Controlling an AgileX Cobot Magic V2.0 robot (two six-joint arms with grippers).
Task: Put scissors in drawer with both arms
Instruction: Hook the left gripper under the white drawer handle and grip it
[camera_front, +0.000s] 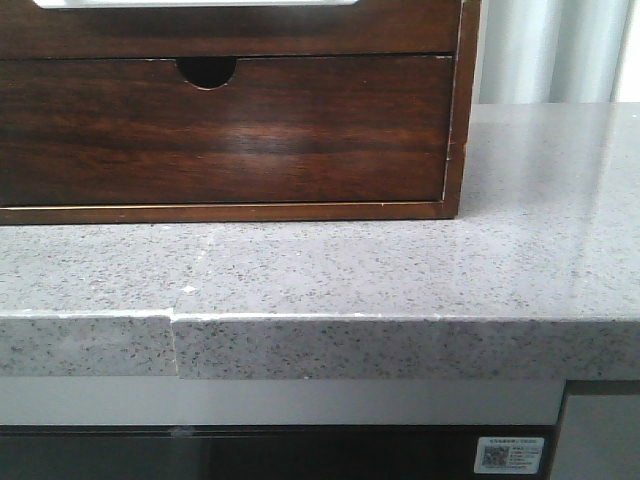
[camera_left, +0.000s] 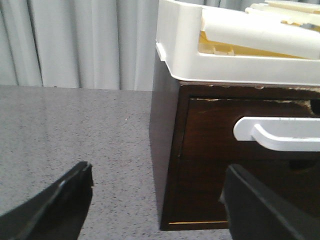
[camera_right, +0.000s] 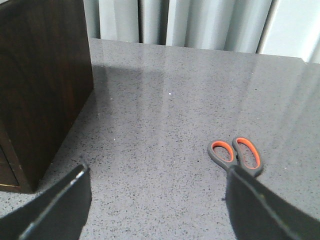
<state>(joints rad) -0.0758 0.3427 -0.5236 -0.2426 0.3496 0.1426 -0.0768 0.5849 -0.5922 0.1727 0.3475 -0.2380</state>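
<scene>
Both grippers, the left gripper (camera_left: 155, 200) and the right gripper (camera_right: 157, 200), are being held wide open and empty above the grey speckled stone counter (camera_right: 165, 115), the grey-and-orange-handled scissors (camera_right: 236, 155) are lying just beyond the right fingertip (camera_right: 260, 205), and the dark reddish-brown glossy wood drawer (camera_left: 220, 145) with its dark cutout is being faced, shut, by the left gripper.

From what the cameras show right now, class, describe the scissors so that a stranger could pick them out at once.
Start at the dark wooden cabinet standing on the grey speckled countertop. Out on the open stone beside the cabinet, well apart from it, lie the scissors, flat, partly hidden behind a finger of the right end effector. Their grey handles with bright orange-lined loops are the only vivid colour there.
</scene>
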